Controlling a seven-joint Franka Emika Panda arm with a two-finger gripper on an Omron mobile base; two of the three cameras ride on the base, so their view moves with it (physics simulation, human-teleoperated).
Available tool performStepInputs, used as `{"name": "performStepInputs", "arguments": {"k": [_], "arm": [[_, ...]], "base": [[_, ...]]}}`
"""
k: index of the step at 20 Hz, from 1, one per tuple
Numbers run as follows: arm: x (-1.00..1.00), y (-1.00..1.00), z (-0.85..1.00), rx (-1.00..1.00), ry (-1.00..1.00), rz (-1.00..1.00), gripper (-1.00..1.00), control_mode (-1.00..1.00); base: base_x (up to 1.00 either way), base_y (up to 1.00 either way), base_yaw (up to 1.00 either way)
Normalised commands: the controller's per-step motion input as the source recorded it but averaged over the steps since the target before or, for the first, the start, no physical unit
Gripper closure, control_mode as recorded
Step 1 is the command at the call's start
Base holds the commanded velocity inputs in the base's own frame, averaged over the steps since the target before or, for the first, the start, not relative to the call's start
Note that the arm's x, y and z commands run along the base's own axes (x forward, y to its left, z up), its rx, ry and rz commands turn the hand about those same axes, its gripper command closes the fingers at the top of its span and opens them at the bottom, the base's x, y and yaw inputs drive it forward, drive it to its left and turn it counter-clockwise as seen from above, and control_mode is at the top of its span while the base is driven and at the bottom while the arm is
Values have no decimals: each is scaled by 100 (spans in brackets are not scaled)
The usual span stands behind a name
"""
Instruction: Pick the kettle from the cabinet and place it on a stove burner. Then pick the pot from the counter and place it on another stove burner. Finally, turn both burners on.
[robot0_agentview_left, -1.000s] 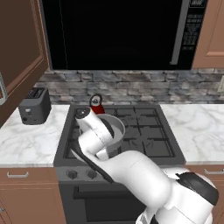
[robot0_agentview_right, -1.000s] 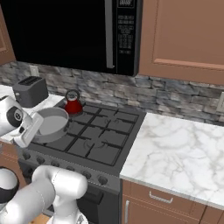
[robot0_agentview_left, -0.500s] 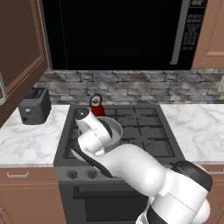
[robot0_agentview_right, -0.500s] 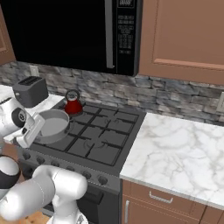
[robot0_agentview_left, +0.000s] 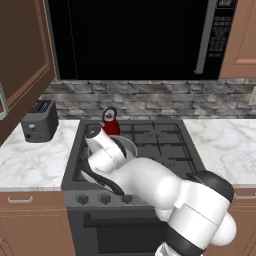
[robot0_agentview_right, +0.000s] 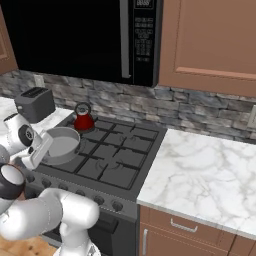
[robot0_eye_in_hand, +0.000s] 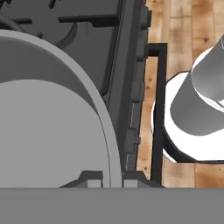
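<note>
Dark stove (robot0_agentview_left: 165, 145) carries the kettle (robot0_agentview_left: 111, 123) at its back left burner. My jaws pinch the pot (robot0_agentview_right: 61, 145) rim, holding it over the front left burner, just ahead of the kettle.

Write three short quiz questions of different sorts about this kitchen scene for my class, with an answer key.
1. True or false: the kettle stands on a rear burner of the stove.
2. Multiple choice: the pot is A) on the counter beside the toaster, B) held over a front burner, C) inside the cabinet.
3. Fill in: the gripper is shut on the pot's ____.

Key: 1 true. 2 B. 3 rim.
</note>
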Motion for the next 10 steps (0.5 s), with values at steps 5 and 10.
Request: {"name": "performStepInputs", "arguments": {"k": [5,10], "arm": [[16,10,-14,0,1,0,100,-100],[17,11,-17,0,1,0,100,-100]], "base": [[0,0,0],[0,0,0]]}}
